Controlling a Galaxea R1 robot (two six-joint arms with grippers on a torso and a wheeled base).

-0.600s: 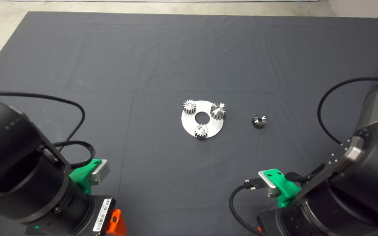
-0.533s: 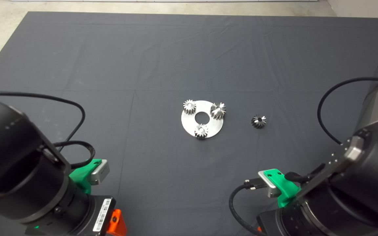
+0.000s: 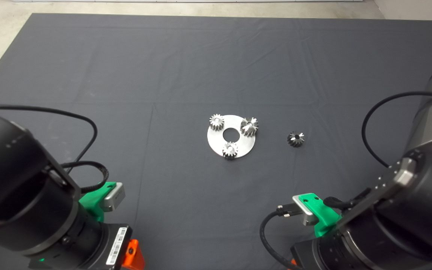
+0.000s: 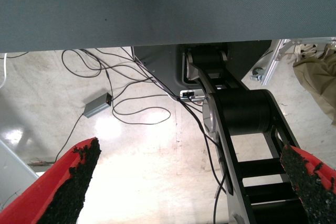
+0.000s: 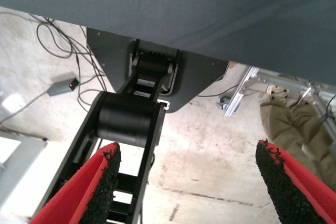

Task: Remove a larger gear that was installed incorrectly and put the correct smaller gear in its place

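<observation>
Two grippers parked wide open at mat's near corners, left gripper [image 4: 189, 182], right gripper [image 5: 189, 187]; larger gear [image 3: 249, 126] on plate [image 3: 238, 147], smaller gear [image 3: 295, 138] loose beside it.

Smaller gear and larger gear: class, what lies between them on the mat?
In the head view, only bare mat and the disc's right rim lie between the smaller gear and the larger gear.

Four gears: larger gear [image 3: 249, 126], smaller gear [image 3: 295, 139], two pale gears [image 3: 216, 122]; one disc [image 3: 246, 144].
</observation>
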